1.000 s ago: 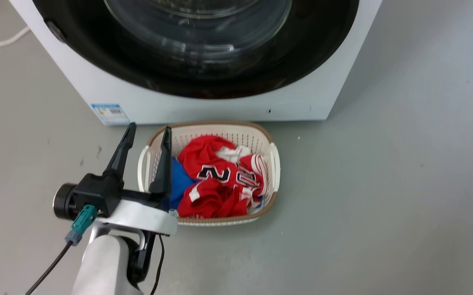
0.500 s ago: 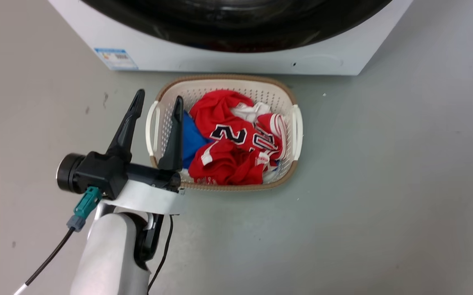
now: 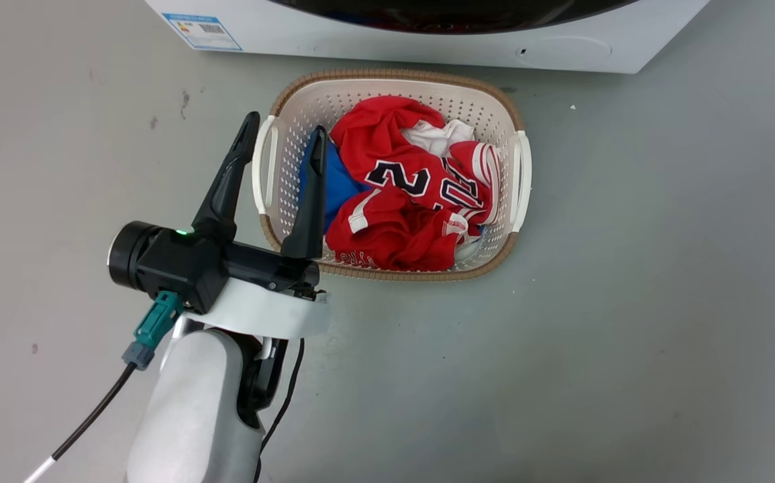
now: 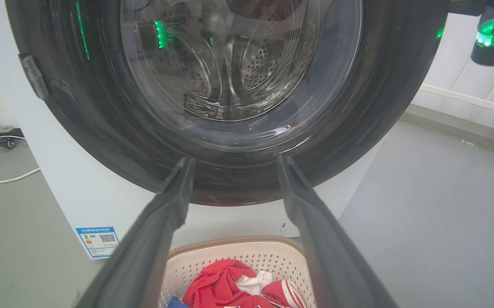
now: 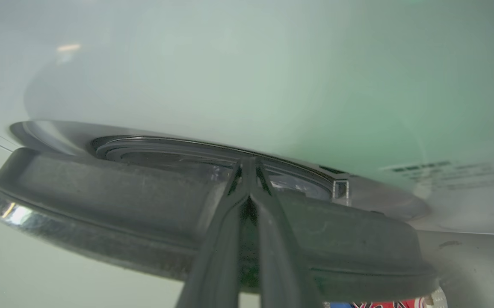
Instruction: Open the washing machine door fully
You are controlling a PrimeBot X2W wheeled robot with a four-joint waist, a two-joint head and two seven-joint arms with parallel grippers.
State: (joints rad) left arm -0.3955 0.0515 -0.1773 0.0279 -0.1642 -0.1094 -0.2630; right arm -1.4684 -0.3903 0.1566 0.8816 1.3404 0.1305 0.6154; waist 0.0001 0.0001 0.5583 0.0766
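Laundry station, seen from the robot's own cameras. A pale basket (image 3: 520, 168) with a brown rim stands on the grey floor (image 3: 629, 302) just in front of the machine (image 4: 80, 188). It holds a crumpled red jersey (image 3: 414, 194) with dark numerals, which takes up most of the inside. A blue cloth (image 3: 340, 184) lies at the basket's left and a white cloth (image 3: 437, 137) towards its back.

The left gripper (image 3: 286, 124) hangs over the basket's left rim with its fingers spread wide and nothing between them. One finger is outside the handle and the other is over the blue cloth. In the wrist view these fingers frame the lower arc of the door (image 4: 101, 141).

The door is round and glossy black, and sits on the machine's front above the basket. Its clear window (image 4: 238, 64) shows perforated steel behind. How far ajar it is cannot be told.

The right gripper (image 5: 247, 160) has its fingers pressed together, with the tips at the door's dark edge near the white front. Whether they touch it cannot be told. A blue sticker (image 3: 201, 30) marks the machine's lower left corner.
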